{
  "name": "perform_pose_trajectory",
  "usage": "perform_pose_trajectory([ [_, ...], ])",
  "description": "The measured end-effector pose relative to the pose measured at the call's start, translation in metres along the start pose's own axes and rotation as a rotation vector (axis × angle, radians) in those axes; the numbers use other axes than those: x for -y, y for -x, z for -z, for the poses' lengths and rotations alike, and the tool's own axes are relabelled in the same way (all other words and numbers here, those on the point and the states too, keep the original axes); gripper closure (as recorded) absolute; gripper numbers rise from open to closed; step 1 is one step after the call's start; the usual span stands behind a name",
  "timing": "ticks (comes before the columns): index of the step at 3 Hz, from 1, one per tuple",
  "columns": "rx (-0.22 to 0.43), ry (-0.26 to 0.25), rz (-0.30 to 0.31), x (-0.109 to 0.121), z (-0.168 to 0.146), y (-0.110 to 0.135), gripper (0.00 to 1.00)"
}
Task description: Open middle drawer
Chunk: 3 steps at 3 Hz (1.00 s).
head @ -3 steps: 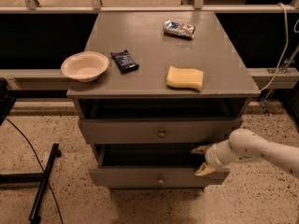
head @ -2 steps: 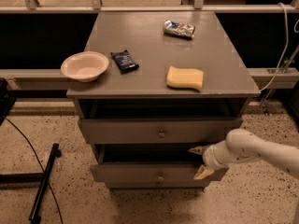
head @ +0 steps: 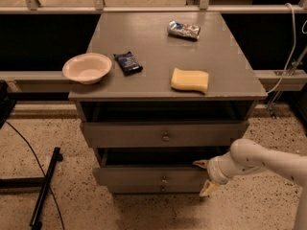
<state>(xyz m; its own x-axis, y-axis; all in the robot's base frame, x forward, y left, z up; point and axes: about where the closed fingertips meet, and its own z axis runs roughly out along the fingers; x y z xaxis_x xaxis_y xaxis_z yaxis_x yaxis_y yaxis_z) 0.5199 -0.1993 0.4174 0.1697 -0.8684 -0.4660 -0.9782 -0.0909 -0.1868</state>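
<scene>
Speckled floor [head: 62, 133]; grey cabinet counter [head: 158, 47] above white two-finger claw [head: 203, 177]. Claw spread, straddling end of grey wooden middle drawer [head: 139, 175], which looks part open. Small round knob [head: 164, 179] well apart. Advise straight, slow pull; off-centre hold may rack drawer.

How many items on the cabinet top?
4: bowl front-left, dark packet beside it, yellow sponge front-right, silver packet at back. Gripper, fingers open, at middle drawer's right end.

The gripper [head: 203, 177] is low and right in view, pointing left, with its fingers spread one above the other. Behind it, the white arm [head: 268, 159] extends rightward.
</scene>
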Motion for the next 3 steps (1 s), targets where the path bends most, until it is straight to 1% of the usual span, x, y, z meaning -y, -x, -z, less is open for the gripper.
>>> perform_pose_trajectory([
  [1,0.007,0.032,-0.015,-0.013,-0.008,-0.005,0.26],
  [2,0.033,0.061,-0.018,-0.030,0.001,0.000,0.25],
  [3,0.045,0.093,0.006,-0.050,0.017,0.017,0.25],
])
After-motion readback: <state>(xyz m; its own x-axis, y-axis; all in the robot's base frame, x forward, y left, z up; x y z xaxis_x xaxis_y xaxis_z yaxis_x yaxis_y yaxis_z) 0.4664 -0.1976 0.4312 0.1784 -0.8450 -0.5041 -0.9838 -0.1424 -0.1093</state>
